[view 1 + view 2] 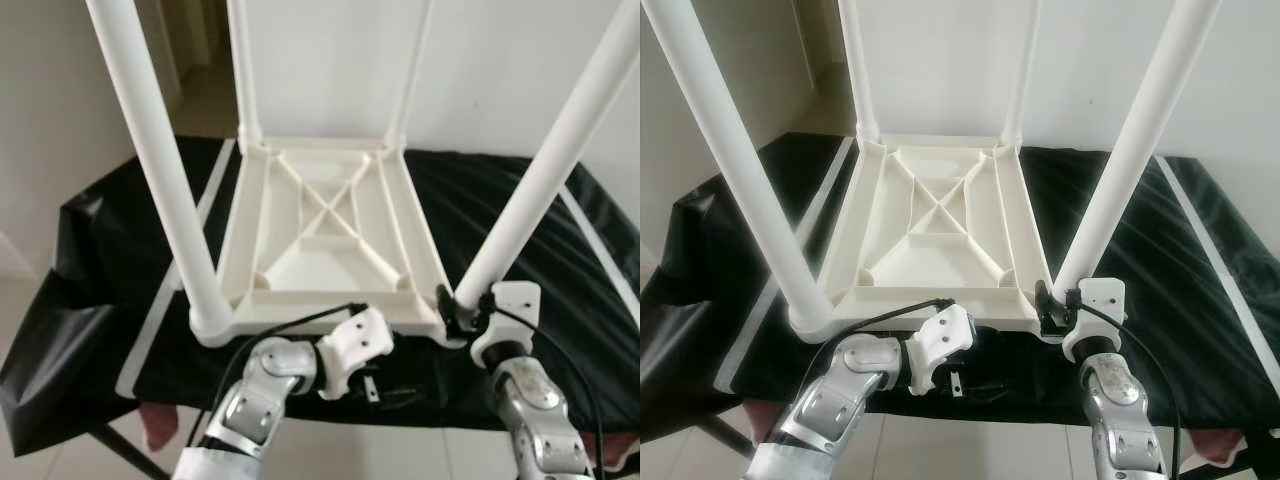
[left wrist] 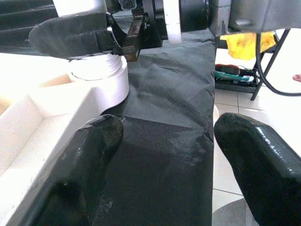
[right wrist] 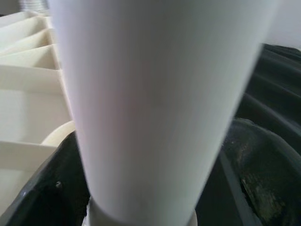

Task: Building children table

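No legible text or labels.

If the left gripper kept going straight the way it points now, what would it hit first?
Probably the right gripper, shut on the near right leg just above its socket. The open left gripper points there along the black cloth; depth is unclear.

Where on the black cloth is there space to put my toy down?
Bare black cloth lies right of the upturned white table, and more on its left. The near edge is crowded: the left gripper and right gripper work there.
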`<state>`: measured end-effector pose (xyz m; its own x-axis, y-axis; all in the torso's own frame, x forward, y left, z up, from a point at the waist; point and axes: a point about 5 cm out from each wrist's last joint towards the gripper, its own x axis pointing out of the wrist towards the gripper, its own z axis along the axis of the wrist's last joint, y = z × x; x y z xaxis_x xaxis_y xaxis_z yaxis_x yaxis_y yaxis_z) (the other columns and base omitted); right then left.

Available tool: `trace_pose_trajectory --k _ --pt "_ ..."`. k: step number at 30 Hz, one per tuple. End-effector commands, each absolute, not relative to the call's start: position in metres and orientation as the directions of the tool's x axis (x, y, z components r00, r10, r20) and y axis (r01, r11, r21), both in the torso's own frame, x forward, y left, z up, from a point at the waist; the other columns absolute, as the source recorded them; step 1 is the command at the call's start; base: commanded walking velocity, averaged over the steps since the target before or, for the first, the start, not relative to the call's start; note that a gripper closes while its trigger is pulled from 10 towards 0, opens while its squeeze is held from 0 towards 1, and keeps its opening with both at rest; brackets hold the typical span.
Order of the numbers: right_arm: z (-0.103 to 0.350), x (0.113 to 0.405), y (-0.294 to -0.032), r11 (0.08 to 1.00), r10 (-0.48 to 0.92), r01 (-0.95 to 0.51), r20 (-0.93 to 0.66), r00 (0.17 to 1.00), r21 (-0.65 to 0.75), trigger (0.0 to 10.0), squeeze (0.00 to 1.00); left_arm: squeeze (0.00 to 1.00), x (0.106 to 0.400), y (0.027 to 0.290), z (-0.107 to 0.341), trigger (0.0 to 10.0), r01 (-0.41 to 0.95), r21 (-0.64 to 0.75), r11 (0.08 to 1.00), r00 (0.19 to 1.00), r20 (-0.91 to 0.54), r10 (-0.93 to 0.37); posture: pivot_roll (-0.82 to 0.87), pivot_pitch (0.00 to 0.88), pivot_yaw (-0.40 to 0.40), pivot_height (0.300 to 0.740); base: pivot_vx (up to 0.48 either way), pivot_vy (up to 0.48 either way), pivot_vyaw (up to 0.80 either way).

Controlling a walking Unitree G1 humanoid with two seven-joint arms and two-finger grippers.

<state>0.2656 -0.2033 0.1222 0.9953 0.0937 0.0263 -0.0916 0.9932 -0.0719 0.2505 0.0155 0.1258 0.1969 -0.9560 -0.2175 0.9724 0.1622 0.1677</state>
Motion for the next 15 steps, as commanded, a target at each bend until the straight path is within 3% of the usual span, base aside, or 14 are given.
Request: trace_pose_trajectory --k 1,11,12,13,15 --pt "0.119 0.267 -0.205 0.987 0.144 -0.143 0.008 0.99 -0.072 10.0 0.0 0.0 0.258 0.016 0.13 10.0 0.937 0.196 0.288 0.323 -0.185 -0.928 -0.03 0.0 -0.032 0.74 0.0 0.0 0.0" --pt "0.11 0.27 -0.203 0.954 0.261 -0.265 -0.044 0.964 -0.138 10.0 0.0 0.0 0.259 0.016 0.131 10.0 0.936 0.2 0.291 0.327 -0.18 -0.928 -0.03 0.0 -0.033 0.74 0.0 0.0 0.0" --pt "0.109 0.27 -0.203 0.949 0.277 -0.282 -0.052 0.959 -0.144 7.6 0.0 0.0 0.259 0.016 0.131 10.0 0.935 0.202 0.291 0.327 -0.181 -0.927 -0.03 0.0 -0.033 0.74 0.0 0.0 0.0" --pt "0.108 0.271 -0.204 0.945 0.287 -0.293 -0.057 0.956 -0.147 4.4 0.0 0.0 0.26 0.016 0.131 10.0 0.935 0.202 0.291 0.327 -0.181 -0.927 -0.03 0.0 -0.032 0.74 0.0 0.0 0.0" --pt "0.108 0.271 -0.205 0.943 0.292 -0.298 -0.058 0.955 -0.146 4.0 0.0 0.0 0.26 0.016 0.132 10.0 0.935 0.202 0.291 0.327 -0.18 -0.928 -0.03 0.0 -0.035 0.74 0.0 0.0 0.0"
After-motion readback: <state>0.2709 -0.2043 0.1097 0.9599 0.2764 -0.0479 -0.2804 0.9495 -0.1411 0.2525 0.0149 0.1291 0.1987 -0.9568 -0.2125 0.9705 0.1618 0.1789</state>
